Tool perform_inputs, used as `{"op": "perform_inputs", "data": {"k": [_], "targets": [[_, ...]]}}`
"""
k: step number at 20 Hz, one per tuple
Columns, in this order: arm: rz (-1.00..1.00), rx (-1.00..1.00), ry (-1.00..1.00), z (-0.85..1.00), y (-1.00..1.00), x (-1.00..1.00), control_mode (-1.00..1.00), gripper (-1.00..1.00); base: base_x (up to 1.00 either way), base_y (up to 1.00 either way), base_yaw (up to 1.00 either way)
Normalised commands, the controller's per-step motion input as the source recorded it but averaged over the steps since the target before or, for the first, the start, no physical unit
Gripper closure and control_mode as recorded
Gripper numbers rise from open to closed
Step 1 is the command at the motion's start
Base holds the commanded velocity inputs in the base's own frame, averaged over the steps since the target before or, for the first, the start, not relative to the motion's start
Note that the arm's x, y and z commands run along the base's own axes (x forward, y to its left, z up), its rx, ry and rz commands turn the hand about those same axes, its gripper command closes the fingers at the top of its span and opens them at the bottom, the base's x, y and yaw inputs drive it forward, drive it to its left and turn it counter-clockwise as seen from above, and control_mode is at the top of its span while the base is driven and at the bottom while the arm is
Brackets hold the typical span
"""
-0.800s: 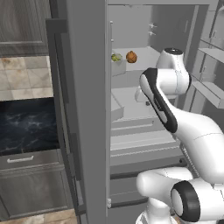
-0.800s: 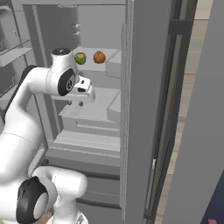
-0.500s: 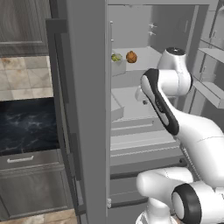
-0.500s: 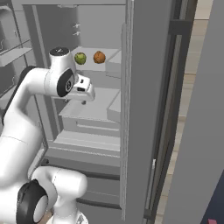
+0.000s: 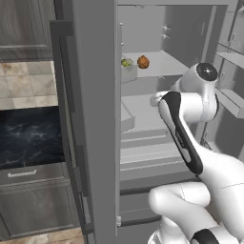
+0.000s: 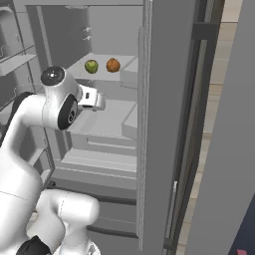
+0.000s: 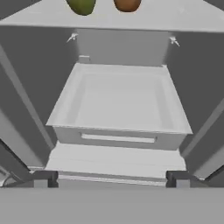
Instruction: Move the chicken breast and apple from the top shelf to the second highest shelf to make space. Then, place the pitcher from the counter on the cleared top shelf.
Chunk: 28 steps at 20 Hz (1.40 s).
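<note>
— Hand view first: what is showing?

— The hand [image 7: 112, 178] is pointing into the fridge, its two dark fingertips [image 7: 43, 178] standing wide apart with nothing between them. The apple [image 7: 81, 5] and the chicken breast [image 7: 127, 4] are peeking in at the upper edge, sitting side by side on the top shelf [image 7: 175, 19].

— And below them?

— The second shelf [image 7: 118, 100] is lying straight ahead of the hand.

— Where is the hand sitting in the base views?

— Right base view is showing the hand [image 6: 94, 99] hovering below the top shelf [image 6: 82, 74], under the apple [image 6: 91, 66] and well apart from it. The chicken breast [image 6: 113, 65] is resting just beside the apple. In the left base view, a black countertop [image 5: 28, 138] is showing left of the fridge door.
</note>
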Motion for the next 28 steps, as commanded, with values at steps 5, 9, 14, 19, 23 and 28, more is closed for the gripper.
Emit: {"op": "perform_inputs", "data": {"k": [5, 9, 14, 19, 23, 28], "targets": [[0.00, 0.00, -0.34, 0.67, 0.00, 0.00, -1.00, -1.00, 0.00, 0.00, 0.00], [0.00, 0.00, -0.17, 0.71, 0.00, 0.00, -1.00, -1.00, 0.00, 0.00, 0.00], [-0.02, 0.01, -0.03, 0.62, -0.03, 0.16, -1.00, -1.00, 0.00, 0.00, 0.00], [-0.06, 0.00, 0.09, 0.23, 0.00, 0.34, -1.00, -1.00, 0.00, 0.00, 0.00], [-0.05, 0.00, 0.10, 0.08, 0.00, 0.47, -1.00, -1.00, 0.00, 0.00, 0.00], [-0.02, 0.00, 0.04, 0.00, 0.00, 0.46, -1.00, -1.00, 0.00, 0.00, 0.00]]}}
